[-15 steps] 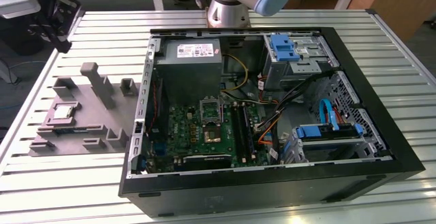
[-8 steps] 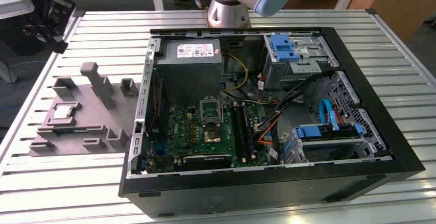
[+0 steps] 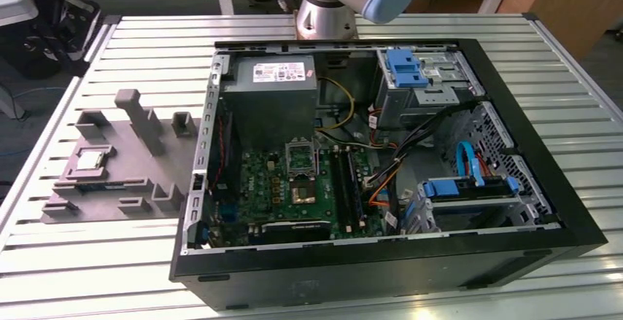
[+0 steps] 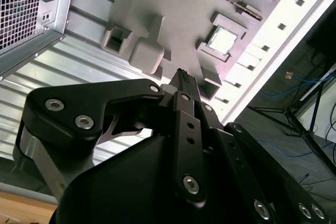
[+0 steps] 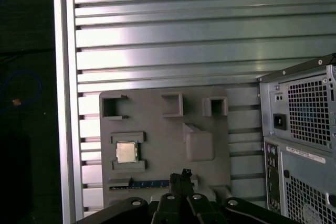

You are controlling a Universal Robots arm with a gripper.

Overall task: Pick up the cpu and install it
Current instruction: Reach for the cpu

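The cpu [image 3: 90,161] is a small silvery square chip lying flat in a recess of the grey holder tray [image 3: 117,134], at the exterior view's left, outside the PC case. It also appears in both wrist views as the cpu [image 4: 221,40] [image 5: 126,152], seated in the tray [image 4: 173,3] [image 5: 157,124]. My gripper [image 4: 183,77] [image 5: 182,176] hangs well above the tray near its edge, apart from the chip. Its black fingertips are pressed together, shut on nothing. The metal-framed socket [image 3: 303,187] sits on the green motherboard inside the case.
The open black PC case [image 3: 574,225] lies on the slatted aluminium table [image 3: 98,262], with a grey power supply [image 3: 273,87], cables and blue drive brackets [image 3: 404,68] inside. Upright posts [image 3: 141,119] rise from the tray. The arm's base [image 3: 326,14] stands behind the case. The table edge [image 5: 65,103] borders dark floor.
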